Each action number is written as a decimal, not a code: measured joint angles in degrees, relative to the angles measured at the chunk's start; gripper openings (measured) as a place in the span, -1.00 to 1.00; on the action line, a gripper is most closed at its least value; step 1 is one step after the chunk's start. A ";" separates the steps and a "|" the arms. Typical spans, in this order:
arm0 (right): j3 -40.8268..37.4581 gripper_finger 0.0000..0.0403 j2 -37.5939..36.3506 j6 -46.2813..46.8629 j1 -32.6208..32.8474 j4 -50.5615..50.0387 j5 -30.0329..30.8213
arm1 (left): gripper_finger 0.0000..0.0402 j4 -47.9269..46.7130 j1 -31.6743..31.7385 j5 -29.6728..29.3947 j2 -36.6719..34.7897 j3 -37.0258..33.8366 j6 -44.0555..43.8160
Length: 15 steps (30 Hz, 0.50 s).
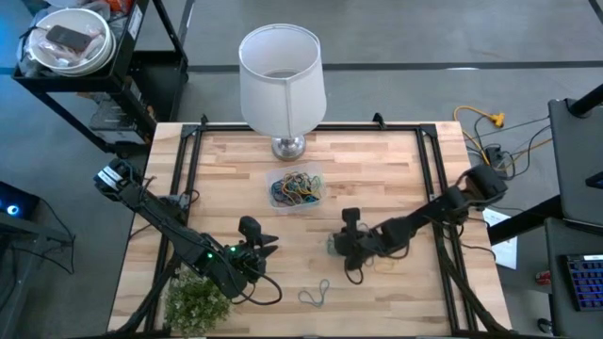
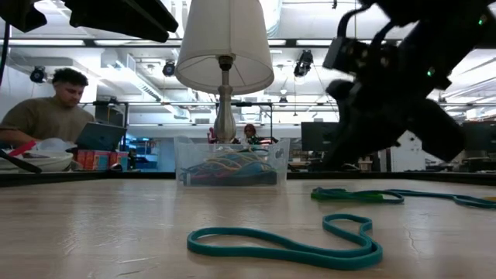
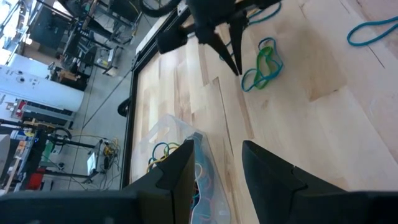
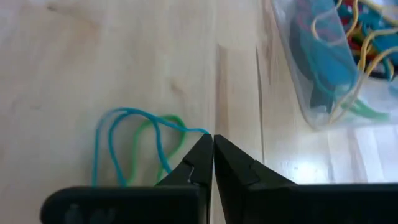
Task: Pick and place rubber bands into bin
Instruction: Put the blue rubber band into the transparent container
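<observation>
The see-through bin (image 1: 297,188) stands at the table's middle with several coloured rubber bands in it; it also shows in the low view (image 2: 231,164). A blue band (image 4: 115,134) and a green band (image 4: 144,134) lie together on the wood near the bin's near right side. My right gripper (image 4: 212,140) is shut, its tips above the blue band's end. A teal band (image 1: 316,296) lies alone by the near edge. My left gripper (image 3: 217,177) is open and empty, left of the bands and on the near side of the bin. My right gripper has its shut fingertips above the end of the blue band's loop (image 4: 203,131) that lies nearest the bin. The tips do not touch the band. The blue band lies slack on the table beside the green one.
A white lamp (image 1: 280,75) stands behind the bin at the far edge. A green plant (image 1: 198,303) sits at the near left corner. Black rails (image 1: 188,160) run along the table's sides. A person (image 2: 46,108) sits at a desk beyond the table.
</observation>
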 joint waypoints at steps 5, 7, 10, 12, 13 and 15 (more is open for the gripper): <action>0.69 -0.96 -1.21 0.44 1.33 0.41 1.00 | -0.41 0.02 0.00 0.00 0.00 0.00 0.00; 0.63 -0.96 -1.25 3.19 1.35 0.06 0.61 | -0.41 0.06 0.00 -0.01 0.00 0.00 0.00; 0.34 -0.96 -0.72 4.71 1.12 -1.80 -3.34 | -0.41 0.08 0.00 0.00 0.00 0.00 0.00; -0.10 -0.93 -0.28 4.72 1.09 -1.82 -7.17 | -0.41 0.04 0.00 0.00 0.00 0.00 0.00; -0.18 -0.92 -0.24 4.68 1.12 -1.72 -9.05 | -0.41 0.11 0.00 0.00 0.00 0.00 0.00; -0.31 -0.86 -0.24 4.43 1.22 -0.37 -11.27 | -0.41 0.07 0.00 0.00 0.00 0.00 0.00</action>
